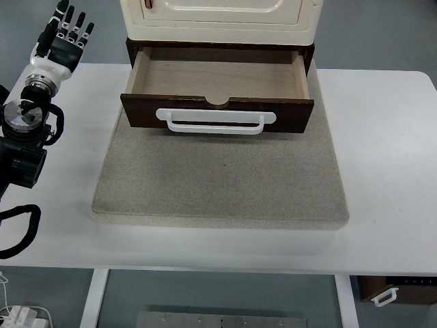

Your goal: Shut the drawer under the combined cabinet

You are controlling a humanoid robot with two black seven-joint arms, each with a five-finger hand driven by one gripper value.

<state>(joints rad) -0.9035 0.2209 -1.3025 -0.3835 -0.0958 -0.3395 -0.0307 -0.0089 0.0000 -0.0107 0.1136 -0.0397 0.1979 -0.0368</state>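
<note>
One open drawer [217,96] right of left hand [65,34].

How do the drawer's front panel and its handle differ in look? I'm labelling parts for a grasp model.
The front panel is dark brown wood, a broad flat board with a small notch in its top edge; the handle is white, a slim bar with rounded ends. The front panel spans the whole drawer width; the handle covers only its middle part. Both run level across the open drawer, and the left hand is away from both.

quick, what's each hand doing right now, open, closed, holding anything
Left hand: open, fingers extended, holding nothing, raised left of the open drawer.
Right hand: not in view.
</note>
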